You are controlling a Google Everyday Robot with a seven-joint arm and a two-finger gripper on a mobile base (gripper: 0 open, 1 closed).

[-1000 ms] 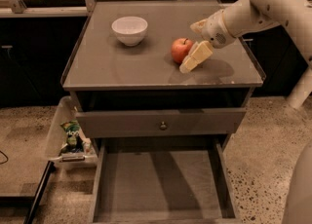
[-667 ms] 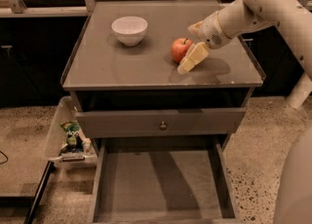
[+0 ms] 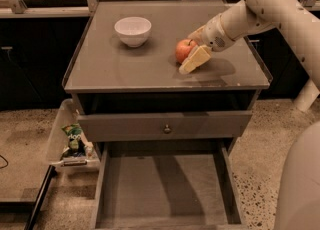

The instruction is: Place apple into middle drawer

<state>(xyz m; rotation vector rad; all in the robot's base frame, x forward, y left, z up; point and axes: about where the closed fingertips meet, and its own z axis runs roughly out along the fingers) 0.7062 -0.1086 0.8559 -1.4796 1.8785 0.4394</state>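
Observation:
The red-orange apple (image 3: 184, 50) sits on the grey tabletop (image 3: 125, 69), right of centre. My gripper (image 3: 194, 47) reaches in from the right at table height and stands open around the apple. One cream finger (image 3: 195, 60) lies in front of the apple and the other finger (image 3: 198, 32) lies behind it. The apple rests on the table. The middle drawer (image 3: 165, 189) is pulled out low at the front, its flat floor bare.
A white bowl (image 3: 133, 30) stands at the back left of the tabletop. A drawer front with a round knob (image 3: 167, 129) sits under the top. A clear bin with a green snack bag (image 3: 74, 139) hangs at the left. My white body (image 3: 300, 184) fills the lower right.
My gripper has shifted slightly left, further around the apple. The apple and bowl have not moved.

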